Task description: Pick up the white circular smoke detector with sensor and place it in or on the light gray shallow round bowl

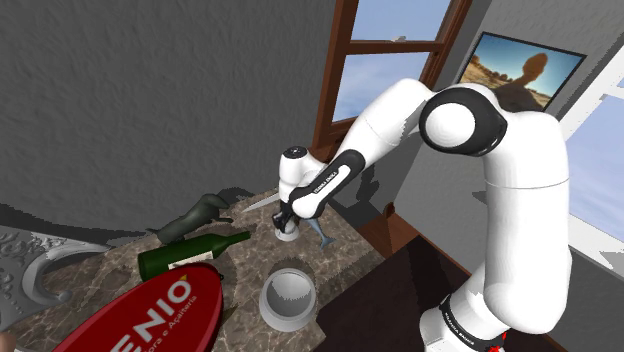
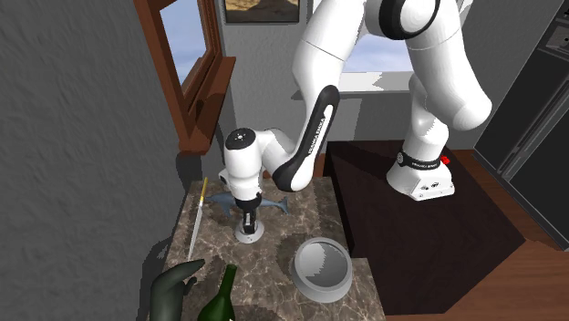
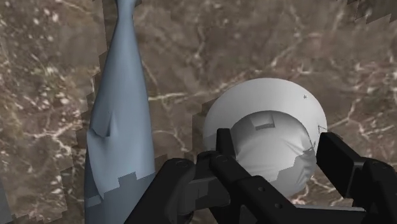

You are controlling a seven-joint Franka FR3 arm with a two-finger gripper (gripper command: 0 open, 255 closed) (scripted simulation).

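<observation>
**A:** What sits at the shoulder view's left?

**B:** A red board lettered "ENIO" [image 1: 150, 310] lies on the brown marbled tabletop [image 1: 240, 285]. A dark green bottle [image 1: 190, 255] lies on its side just behind it, and a dark green hand-shaped figure [image 1: 195, 215] is beyond that.

**A:** And toward the middle?

**B:** A thin knife [image 1: 262, 203] lies near the wall. Next comes the claw [image 1: 289, 226], pointing straight down onto the smoke detector [image 1: 289, 237]. The detector is a white round disc with a raised dome, and it rests flat on the tabletop.

**A:** Does the claw have hold of it?

**B:** In the wrist view its two black fingers [image 3: 224, 149] stand wide apart with the dome between them. Each is drawn in against a side of the dome, so the claw clasps the detector where it sits.

**A:** Where is the bowl?

**B:** The light grey bowl [image 1: 288, 298] stands nearer the camera than the detector. It is apart from the detector, with bare stone between them.

**A:** Anything further right?

**B:** A blue-grey fish figure [image 1: 322, 235] lies just beside the detector. After that comes the dark stand [image 1: 400, 300] under the white arm [image 1: 520, 180].
</observation>
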